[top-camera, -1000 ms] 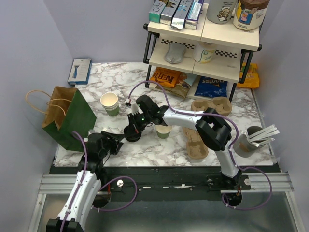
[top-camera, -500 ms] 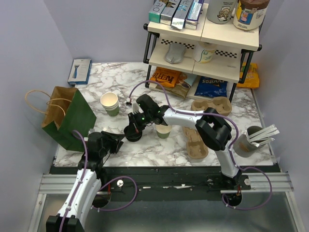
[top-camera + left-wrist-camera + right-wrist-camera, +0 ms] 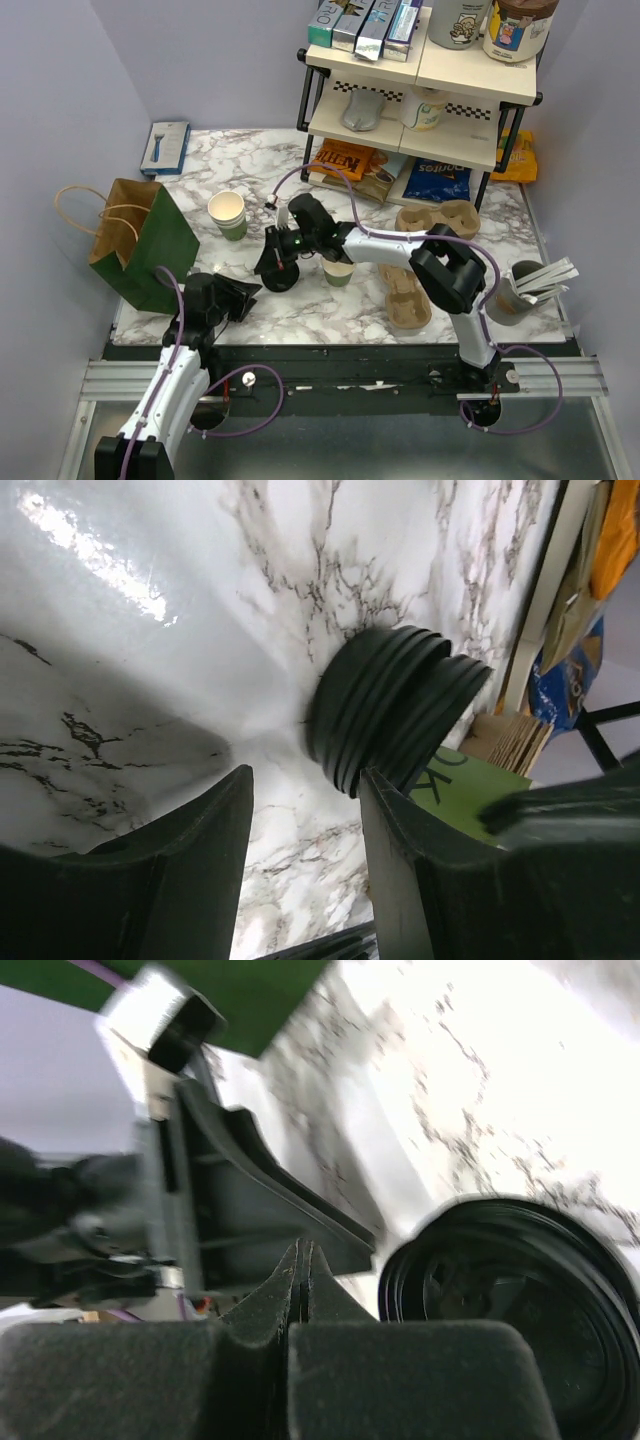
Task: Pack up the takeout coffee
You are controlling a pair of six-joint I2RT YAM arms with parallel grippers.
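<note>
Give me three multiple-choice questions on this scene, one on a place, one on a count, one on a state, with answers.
1. Where does the green paper bag stand? A on the shelf; B on the table's left side; C beside the grey cup.
2. How many pulp carriers lie there? A one; B two; C four.
3. The right gripper is: A shut; B wide open; C clamping a cup.
Answers: B, it stands far left; B, two separate ones show, the second nearer; A, its fingers meet.

The right gripper (image 3: 303, 1263), its jaws pressed together, hangs just beside the black lid (image 3: 505, 1305), over the marble table (image 3: 480, 1080).
</note>
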